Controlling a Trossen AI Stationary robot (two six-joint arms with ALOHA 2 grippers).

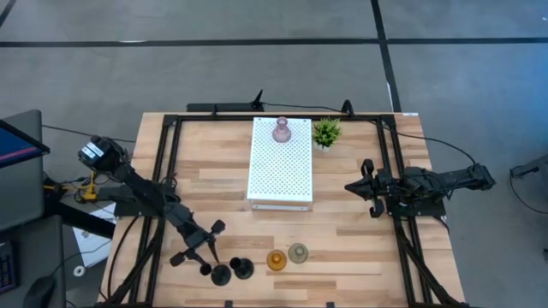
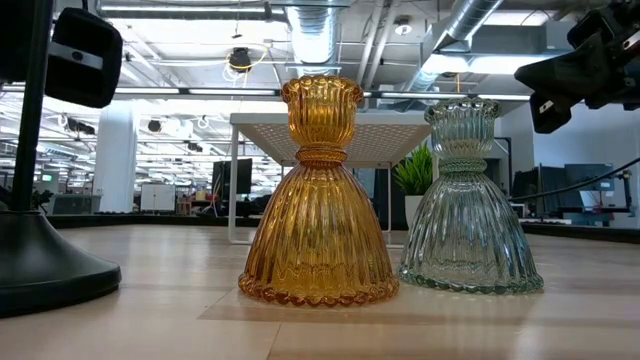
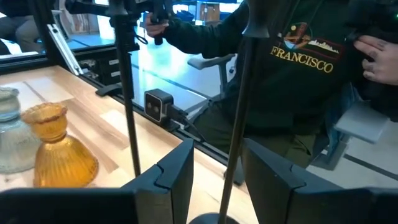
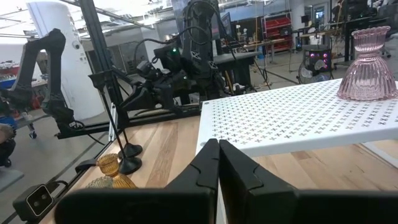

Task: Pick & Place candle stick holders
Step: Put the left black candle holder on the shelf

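Thin-stemmed black candle stick holder (image 3: pixel 237 112) at the table's near edge, standing between the open, empty fingers of the left gripper (image 1: pixel 208 242), apparently untouched, grasp step pending: closing, then lifting toward the white perforated platform (image 1: pixel 281 171); right gripper (image 1: pixel 364 190) closed, idle; "FRANCISCO" readable on a bystander's sweatshirt (image 3: pixel 298 68).

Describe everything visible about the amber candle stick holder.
The amber candle stick holder is translucent ribbed glass: a wide bell-shaped base with a scalloped bottom edge, a narrow ringed waist and a fluted cup on top. It stands upright on the wooden table near its front edge. The pale grey-green holder stands close beside it; whether they touch cannot be told. Two black holders stand on its other side. No gripper touches it.
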